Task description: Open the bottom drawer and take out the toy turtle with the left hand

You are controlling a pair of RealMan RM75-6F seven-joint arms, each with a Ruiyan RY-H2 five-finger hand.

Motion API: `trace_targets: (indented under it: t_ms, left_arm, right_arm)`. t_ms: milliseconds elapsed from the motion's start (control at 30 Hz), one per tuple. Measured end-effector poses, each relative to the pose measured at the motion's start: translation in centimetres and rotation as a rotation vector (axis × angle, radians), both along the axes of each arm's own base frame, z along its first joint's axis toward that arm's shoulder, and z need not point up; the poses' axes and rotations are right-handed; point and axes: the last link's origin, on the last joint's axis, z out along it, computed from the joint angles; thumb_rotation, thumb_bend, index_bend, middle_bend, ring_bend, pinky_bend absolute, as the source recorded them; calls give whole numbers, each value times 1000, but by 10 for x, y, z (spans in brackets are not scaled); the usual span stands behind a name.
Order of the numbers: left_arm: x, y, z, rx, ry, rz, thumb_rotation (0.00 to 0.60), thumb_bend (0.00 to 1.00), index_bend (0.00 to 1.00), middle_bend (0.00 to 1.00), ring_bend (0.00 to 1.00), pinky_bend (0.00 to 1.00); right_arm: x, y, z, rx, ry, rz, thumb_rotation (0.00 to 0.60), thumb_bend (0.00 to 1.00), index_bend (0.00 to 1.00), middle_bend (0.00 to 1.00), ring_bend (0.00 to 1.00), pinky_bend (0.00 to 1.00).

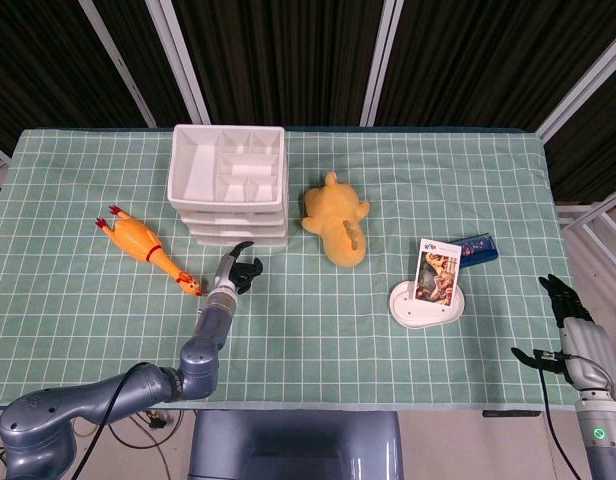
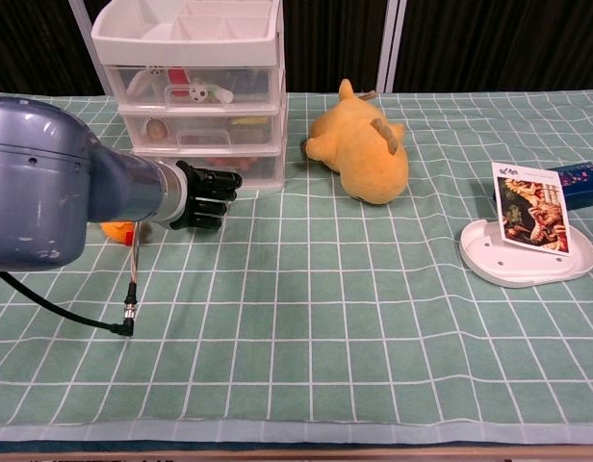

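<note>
Black left hand point(image 2: 205, 196) low on the cloth, fingers slightly curled, holding nothing, just in front of closed bottom drawer point(image 2: 246, 169) of white plastic drawer unit point(image 1: 228, 180). Drawer front straight ahead of fingertips. Toy turtle unseen, presumably inside. Black right hand point(image 1: 570, 325) far off, open.

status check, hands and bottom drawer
Left hand open, just in front of bottom drawer, not gripping. Drawer shut, turtle not visible. Right hand idle at table edge. Nothing blocking.
</note>
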Motion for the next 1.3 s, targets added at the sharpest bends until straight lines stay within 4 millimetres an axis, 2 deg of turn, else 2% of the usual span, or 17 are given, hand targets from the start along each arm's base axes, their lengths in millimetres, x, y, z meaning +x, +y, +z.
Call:
trace_targets:
  t_ms: [667,900,1300]
  left_arm:
    - [3,1,-6,-22,20,-54,600,625,250,974,994,1000]
    - [6,-8,-5,-43,16,-75,600,625,252,974,994,1000]
    - [1,-33,-1,-91,36,-113,600,625,234,973,994,1000]
  right_arm:
    - [0,0,0,0,2,-5,600,75,0,0,0,185]
    - [0,0,0,-1,4,-5,600,78,0,0,0,185]
    - [0,0,0,-6,7,-6,600,82,0,0,0,185]
